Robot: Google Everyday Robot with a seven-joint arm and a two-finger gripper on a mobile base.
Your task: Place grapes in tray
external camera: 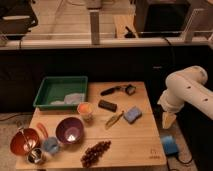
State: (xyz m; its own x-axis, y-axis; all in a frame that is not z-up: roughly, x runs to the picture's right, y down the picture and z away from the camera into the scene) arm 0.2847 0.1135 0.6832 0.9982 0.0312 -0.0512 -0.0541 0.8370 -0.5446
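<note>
A bunch of dark red grapes point(95, 152) lies on the wooden table point(142, 145) near its front edge. The green tray point(46, 91) stands at the table's back left, with pale cloth-like items inside. My gripper point(168, 120) hangs off the table's right side, pointing down from the white arm point(187, 87). It is well to the right of the grapes and holds nothing that I can see.
A purple bowl point(69, 131), an orange cup point(85, 110), a black block point(107, 105), a blue sponge point(132, 114), a yellow-green item point(114, 119) and a black-handled tool point(117, 90) lie mid-table. A copper bowl point(23, 141), a metal cup point(35, 156) and a blue cup point(50, 145) stand front left. A blue object point(169, 145) lies on the floor.
</note>
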